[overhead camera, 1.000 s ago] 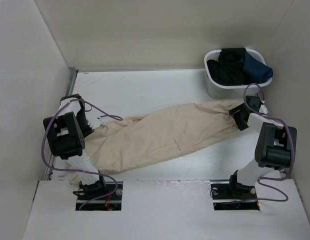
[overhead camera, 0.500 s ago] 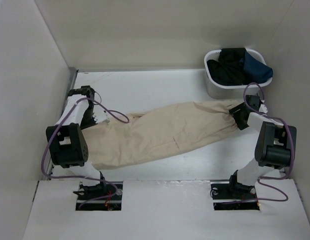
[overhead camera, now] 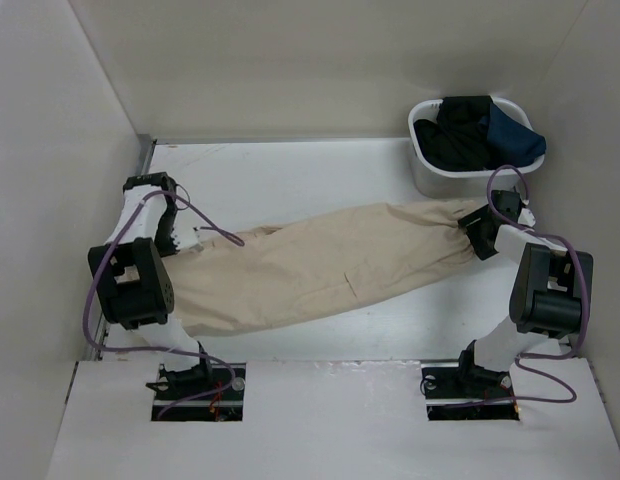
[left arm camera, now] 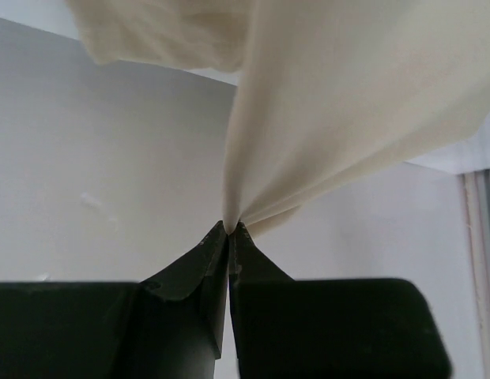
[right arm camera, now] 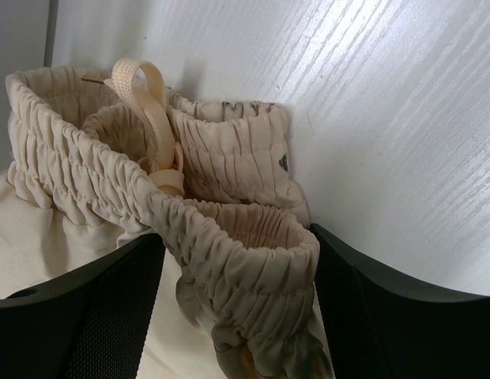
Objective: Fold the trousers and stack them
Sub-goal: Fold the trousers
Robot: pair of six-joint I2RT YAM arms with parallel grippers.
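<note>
1. At the near edge, the two arms are reaching out over the white table (overhead camera: 290, 180), the left one along its left side and the right one along its right side.
2. The left gripper (left arm camera: 229, 227) is pinching a thin fold of the trousers (overhead camera: 320, 265). Its jaws are meeting on the cloth with hardly a gap, and the cream fabric is fanning up and away from the tips in the left wrist view.
3. That pinched end is sitting at the left of the table, just beside the left arm's wrist. From there the cloth is running as one long band slanting to the right and slightly away.
4. The trousers are lying across the middle of the table, stretched between the two grippers.
5. The right gripper (right arm camera: 237, 233) is holding the gathered waist. Its jaws are standing wide, and the bunched elastic band is filling the gap and pressing on both fingers (right arm camera: 87, 316).
6. A flat cream drawstring (right arm camera: 146, 87) is looping up out of the waist just beyond those fingers.
7. Farther back, in the far right corner, a white basket (overhead camera: 422, 172) is sitting near the waist end but apart from it. It is holding dark garments (overhead camera: 460, 135), black ones with a blue one at the right.
</note>
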